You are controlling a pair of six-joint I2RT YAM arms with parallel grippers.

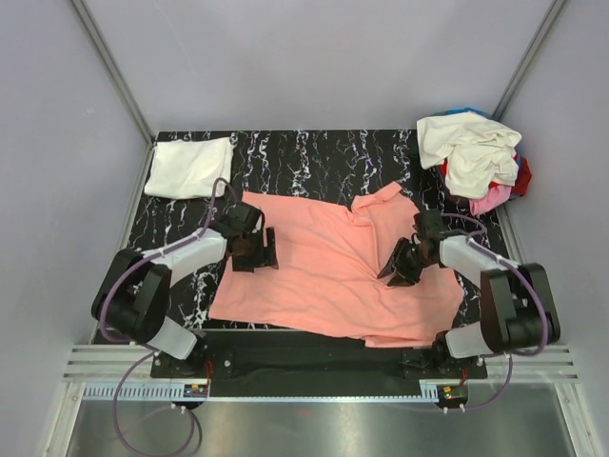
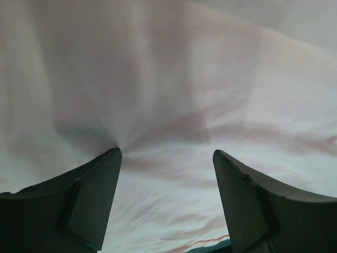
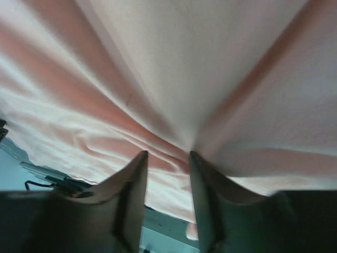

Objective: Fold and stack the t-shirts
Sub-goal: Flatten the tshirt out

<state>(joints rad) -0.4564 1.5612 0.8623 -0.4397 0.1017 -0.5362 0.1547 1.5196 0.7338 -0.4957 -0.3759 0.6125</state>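
Observation:
A salmon-pink t-shirt (image 1: 324,271) lies spread on the black marbled table (image 1: 314,152), its collar area bunched at the far right. My left gripper (image 1: 257,249) sits on the shirt's left edge. In the left wrist view the left gripper (image 2: 166,153) stands open wide, its fingertips (image 2: 113,155) pressed onto the cloth (image 2: 174,79), which creases around one tip. My right gripper (image 1: 398,265) rests on the shirt's right part. In the right wrist view the right gripper (image 3: 167,154) has its jaws a narrow gap apart, tips dug into the fabric (image 3: 184,63), with folds fanning out from them.
A folded white t-shirt (image 1: 188,167) lies at the table's far left corner. A loose pile of t-shirts (image 1: 476,157), cream on top with red, pink and blue beneath, sits at the far right corner. Grey walls enclose the table on three sides.

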